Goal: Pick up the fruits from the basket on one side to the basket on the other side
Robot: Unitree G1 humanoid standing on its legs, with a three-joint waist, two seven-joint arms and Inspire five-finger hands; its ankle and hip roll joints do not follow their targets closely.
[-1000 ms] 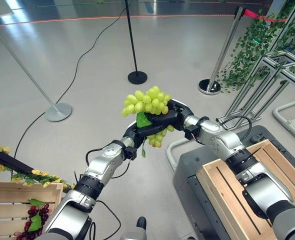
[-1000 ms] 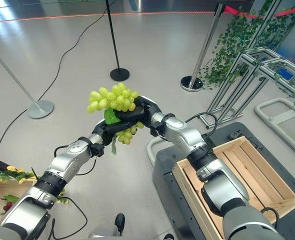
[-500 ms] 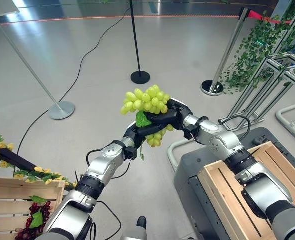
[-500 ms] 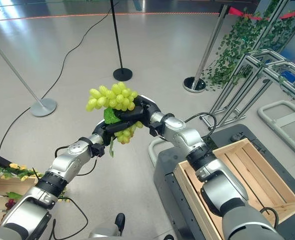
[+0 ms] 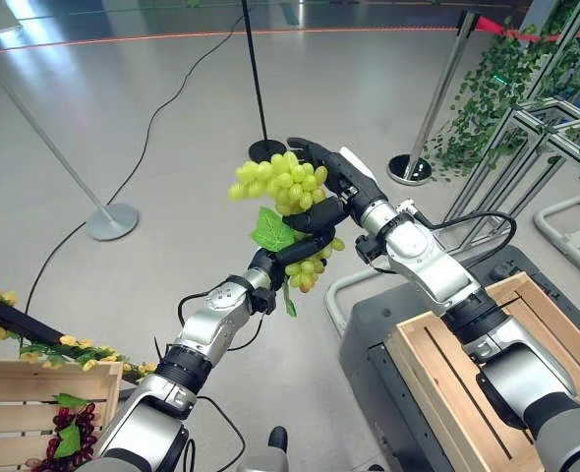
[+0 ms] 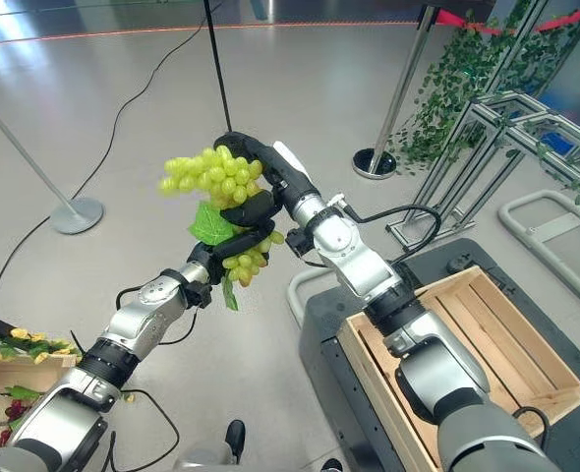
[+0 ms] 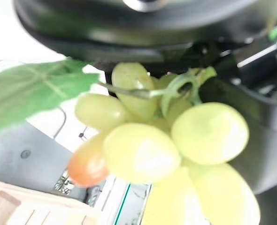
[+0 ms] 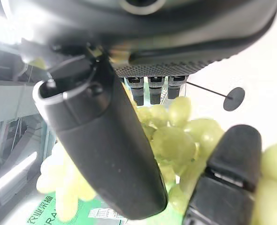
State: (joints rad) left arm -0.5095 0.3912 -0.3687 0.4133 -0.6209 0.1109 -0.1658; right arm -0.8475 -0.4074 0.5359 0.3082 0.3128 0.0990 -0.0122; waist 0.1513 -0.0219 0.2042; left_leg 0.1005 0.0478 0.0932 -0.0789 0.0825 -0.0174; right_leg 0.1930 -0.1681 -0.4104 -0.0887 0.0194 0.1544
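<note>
Handing over grapes [image 5: 280, 187] mid-air | left hand [image 5: 305, 218] clamped on bunch from 6 o'clock | right hand [image 5: 331, 167], fingers straightened, now risen above bunch at 1 o'clock | empty crate [image 5: 437, 379] at 4 o'clock awaits | transfer unfinished

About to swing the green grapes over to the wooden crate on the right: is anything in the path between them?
Nothing visible but the right arm. The green grapes hang in the air between both hands, left hand and right hand, and the open wooden crate lies lower right on the grey base.
</note>
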